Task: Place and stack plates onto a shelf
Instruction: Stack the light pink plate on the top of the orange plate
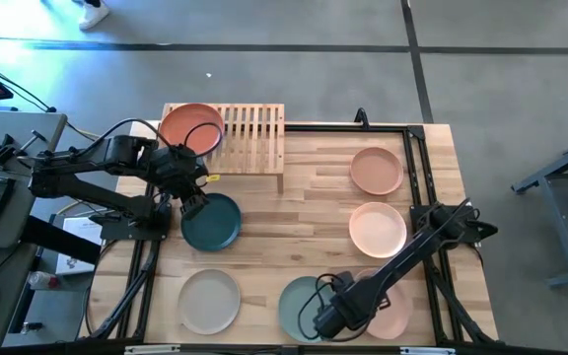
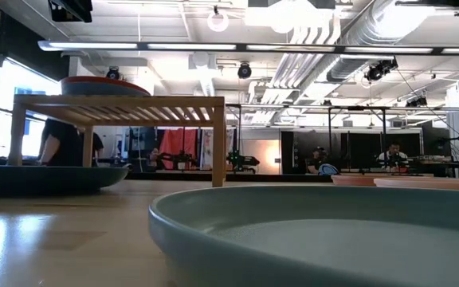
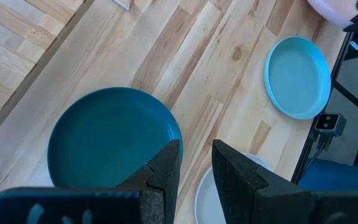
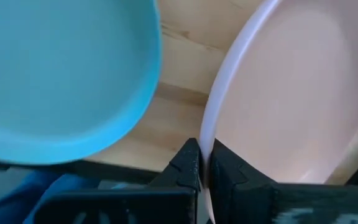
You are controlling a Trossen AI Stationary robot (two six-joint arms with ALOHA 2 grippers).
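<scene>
The right gripper (image 4: 202, 163) sits low at the table's near edge, its fingers pinched shut on the rim of a peach-pink plate (image 4: 291, 93). Just beside it, on the side away from that plate, lies the sage green plate (image 1: 299, 308), rims nearly touching. The shelf (image 1: 249, 136) is well apart, at the far side, already carrying the terracotta plate (image 1: 191, 126). The left gripper (image 3: 194, 168) hovers partly open and empty above the dark teal plate (image 3: 110, 140), close to the shelf. The grip is only a thin edge pinch, so the plate could pivot or slip out on lifting. It seems tilted already, though the wrist view is too close to be sure. A swing sideways could knock the green plate
</scene>
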